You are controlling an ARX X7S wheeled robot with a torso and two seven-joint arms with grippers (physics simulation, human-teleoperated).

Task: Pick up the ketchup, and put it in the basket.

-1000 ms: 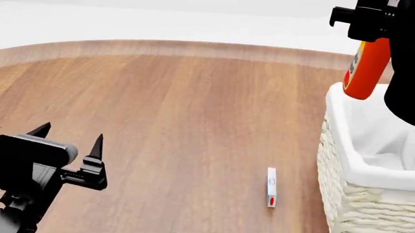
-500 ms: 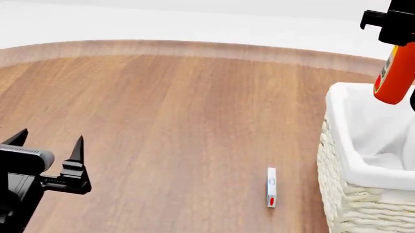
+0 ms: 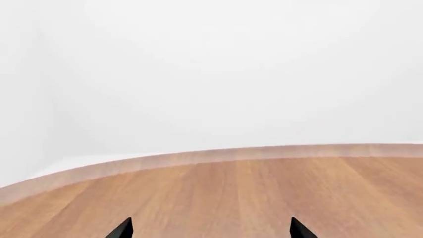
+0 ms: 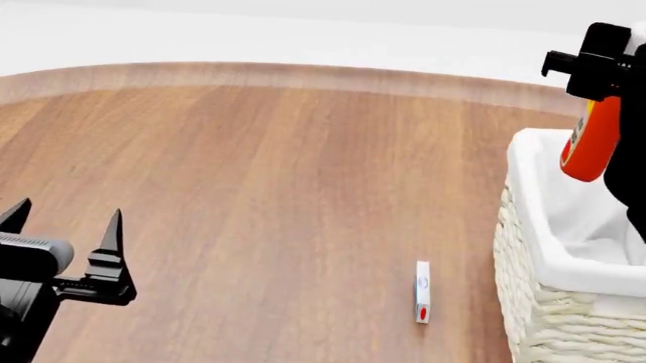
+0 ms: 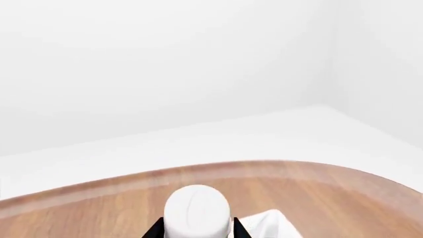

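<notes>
right claw (image 4: 597,64) grips the ketchup (image 4: 591,140) over the basket (image 4: 535,249); i'd lower it inside before letting go. left claw (image 4: 63,219) wide, empty.

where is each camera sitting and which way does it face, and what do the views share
Head view: on the robot's head, looking forward and down over the round wooden table; shows the open left gripper, and the right gripper holding the orange-red ketchup bottle above the cream-white wicker basket.
Left wrist view: near the left gripper, facing across the table's far edge to the white wall; only two fingertips show.
Right wrist view: above the bottle's white cap, facing the table edge.
Shared: all three see the table; head and right wrist see the bottle.
</notes>
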